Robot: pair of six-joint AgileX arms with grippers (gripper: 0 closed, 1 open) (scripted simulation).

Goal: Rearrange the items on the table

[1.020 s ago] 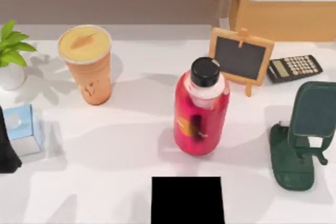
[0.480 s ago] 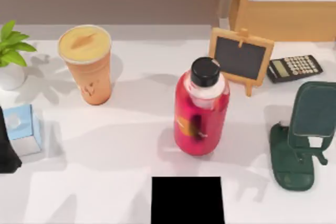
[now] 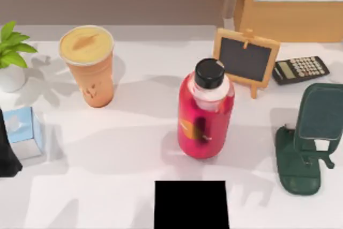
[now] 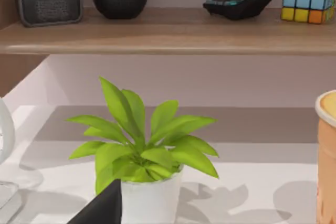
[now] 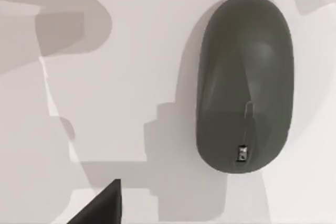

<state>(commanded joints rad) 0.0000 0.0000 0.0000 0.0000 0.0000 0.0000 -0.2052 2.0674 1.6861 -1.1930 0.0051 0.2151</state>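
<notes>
Below the right wrist camera, grey mouse (image 5: 244, 82) flat on table (image 5: 105, 103); not gripped; risks skidding under off-centre fingers.

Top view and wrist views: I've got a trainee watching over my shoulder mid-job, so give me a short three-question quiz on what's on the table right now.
1. True or false: the orange cup stands upright with its lid on.
2. Which thing stands nearest the middle of the table? A) red bottle B) calculator C) potted plant
3. Fill in: the right wrist view looks straight down on a grey ____, lying flat on the white tabletop.

Key
1. True: the yellowish lid faces up and the cup is not tipped.
2. A: the calculator lies at the far right and the plant at the far left.
3. mouse, with nothing touching it.
</notes>
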